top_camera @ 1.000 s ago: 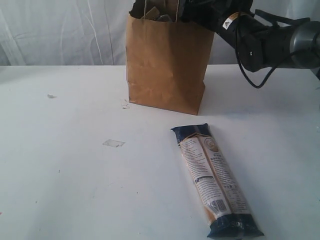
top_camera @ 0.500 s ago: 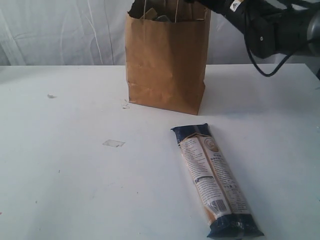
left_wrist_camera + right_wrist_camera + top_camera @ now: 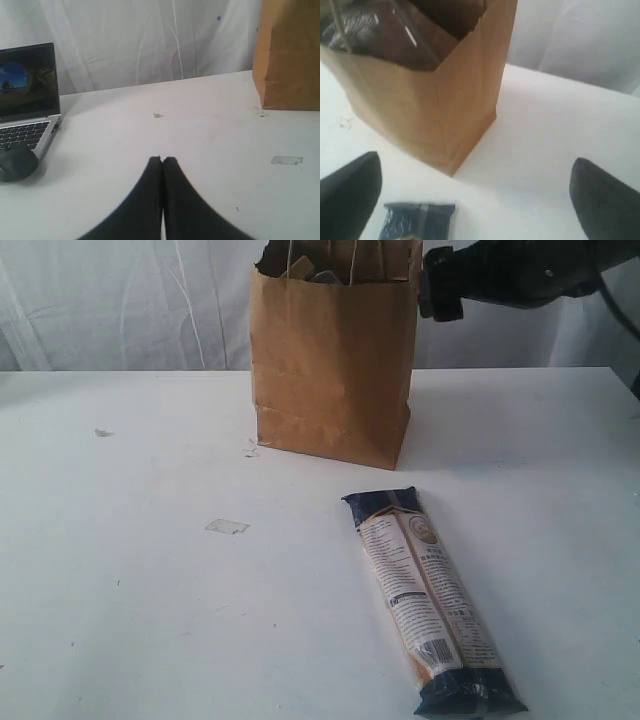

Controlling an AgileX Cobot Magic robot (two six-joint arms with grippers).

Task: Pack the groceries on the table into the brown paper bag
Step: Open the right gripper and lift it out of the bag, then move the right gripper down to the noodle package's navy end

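One long pasta packet (image 3: 425,605) – clear film with dark blue ends and a cream label – lies flat on the large white tabletop (image 3: 150,570). It is right of the middle, with one end close to the near edge and the other pointing towards the tall kraft-brown paper bag (image 3: 335,360). The label carries a round emblem, blocks of small print and a barcode near the lower end, but none of the writing is legible. The bag stands upright towards the far edge and bears no print. Dark items show at its open mouth, too dim to name.

A second ago the black right arm (image 3: 520,270) reached over the bag's mouth – now it sits off to the right of the bag's top corner. Packet and bag lie just as before.

The right gripper (image 3: 475,195) is spread wide and empty above the tabletop beside the bag. The left gripper (image 3: 162,165) has its fingers pressed together with nothing between them, high over bare tabletop, with a silver laptop (image 3: 27,100) and dark mouse (image 3: 15,162) near that side's edge.
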